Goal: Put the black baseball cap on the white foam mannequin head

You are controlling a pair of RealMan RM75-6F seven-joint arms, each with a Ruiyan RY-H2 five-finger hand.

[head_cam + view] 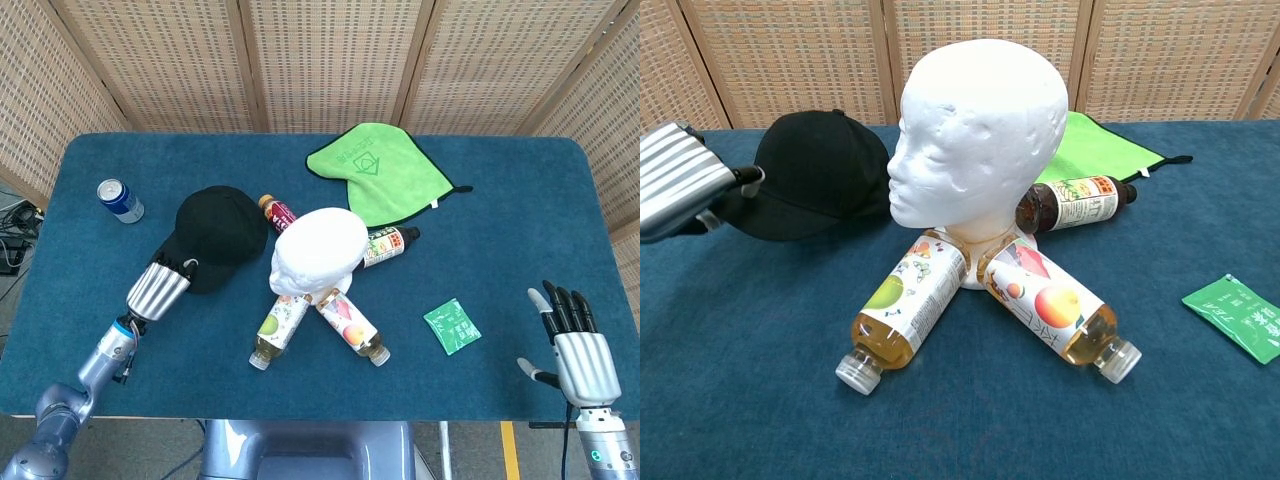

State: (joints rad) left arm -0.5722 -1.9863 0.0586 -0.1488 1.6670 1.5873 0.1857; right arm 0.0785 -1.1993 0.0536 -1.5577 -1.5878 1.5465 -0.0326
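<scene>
The black baseball cap (pixel 218 235), gripped at its brim by the left hand (pixel 160 288) and raised beside the white foam mannequin head (pixel 318 250), seems poised for fitting, while the right hand (pixel 578 350) idles, fingers spread

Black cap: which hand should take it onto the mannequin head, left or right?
Left. The left hand already grips the black cap by its brim, right beside the mannequin head. The right hand sits open at the table's far near-right corner, holding nothing.
</scene>
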